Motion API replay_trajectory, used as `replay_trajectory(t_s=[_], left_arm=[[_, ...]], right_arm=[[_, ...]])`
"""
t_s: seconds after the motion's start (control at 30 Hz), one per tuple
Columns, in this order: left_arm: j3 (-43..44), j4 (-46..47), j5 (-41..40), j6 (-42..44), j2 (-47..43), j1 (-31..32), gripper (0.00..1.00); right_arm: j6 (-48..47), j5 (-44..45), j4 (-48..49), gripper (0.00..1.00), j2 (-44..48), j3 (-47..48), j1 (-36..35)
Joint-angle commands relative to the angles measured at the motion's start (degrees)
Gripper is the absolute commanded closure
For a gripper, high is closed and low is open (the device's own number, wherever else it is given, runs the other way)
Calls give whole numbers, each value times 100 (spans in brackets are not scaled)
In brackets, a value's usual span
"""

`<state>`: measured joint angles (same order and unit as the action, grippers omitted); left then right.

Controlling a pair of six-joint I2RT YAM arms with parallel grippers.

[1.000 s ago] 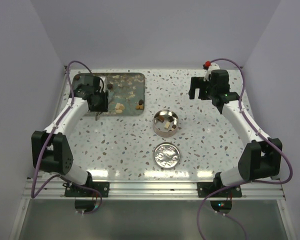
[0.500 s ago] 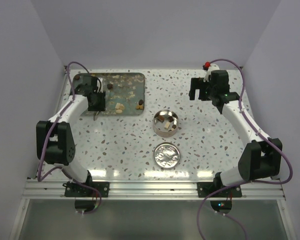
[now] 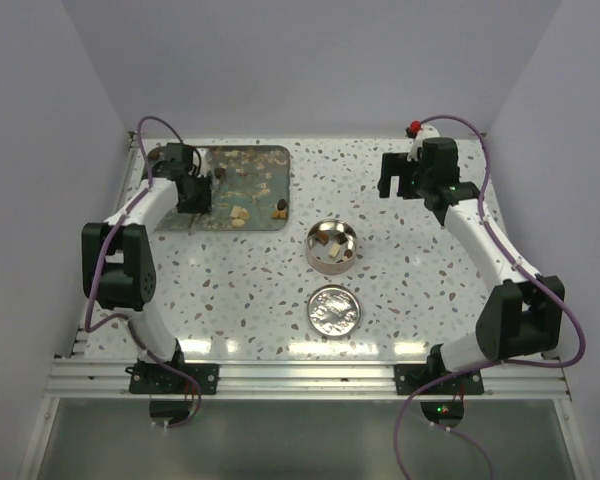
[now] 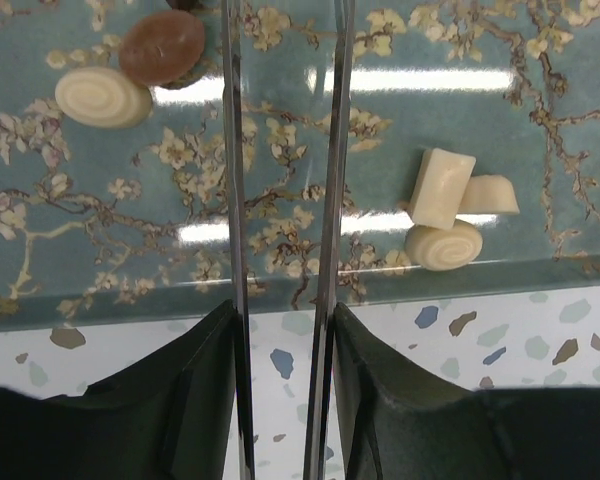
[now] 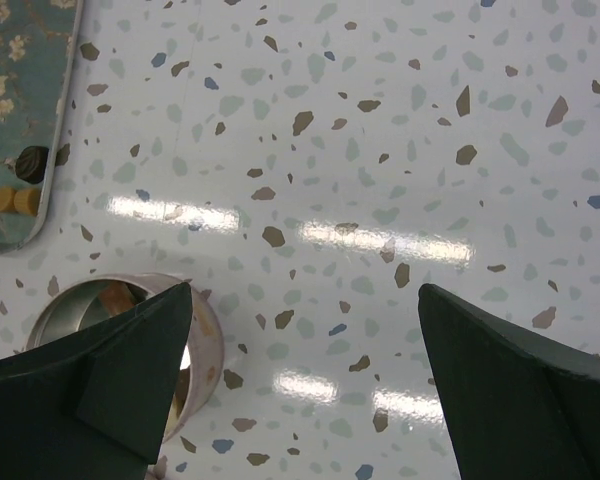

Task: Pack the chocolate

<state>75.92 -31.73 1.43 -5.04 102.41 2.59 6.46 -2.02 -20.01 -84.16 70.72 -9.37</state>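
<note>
Chocolate lumps lie on the teal flowered tray (image 3: pixel 260 190): cream ones (image 3: pixel 240 214), dark ones (image 3: pixel 280 208). My left gripper (image 3: pixel 192 194) hovers over the tray's near left part, shut on metal tongs (image 4: pixel 332 150). The tong blades stand apart with nothing between them. In the left wrist view (image 4: pixel 280 310), three cream lumps (image 4: pixel 445 205) lie right of the blades, a brown lump (image 4: pixel 162 45) and a cream swirl (image 4: pixel 102 97) left. The round tin (image 3: pixel 331 246) holds a few lumps. My right gripper (image 3: pixel 395 178) is open and empty, above the table (image 5: pixel 305 288).
The tin's lid (image 3: pixel 334 309) lies flat just near of the tin. The tin's rim (image 5: pixel 205 340) shows by my right gripper's left finger. The tray's corner (image 5: pixel 10 90) with one dark lump and two caramel lumps (image 5: pixel 20 200) shows at left. Walls enclose the table on three sides.
My left arm's elbow has swung up and toward the far side, and its gripper has shifted slightly farther over the tray. The right arm has not moved.
</note>
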Motion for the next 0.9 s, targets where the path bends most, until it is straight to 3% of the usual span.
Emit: replay_trajectory(t_s=[0.0,0.87], left_arm=[[414,246,147,108,129,-66,55],[924,299,288,284,648,-136,55]], right_arm=[[-66,114,-3,2,-74,293,-13],[-31,114,67,2,-198,293,-13]])
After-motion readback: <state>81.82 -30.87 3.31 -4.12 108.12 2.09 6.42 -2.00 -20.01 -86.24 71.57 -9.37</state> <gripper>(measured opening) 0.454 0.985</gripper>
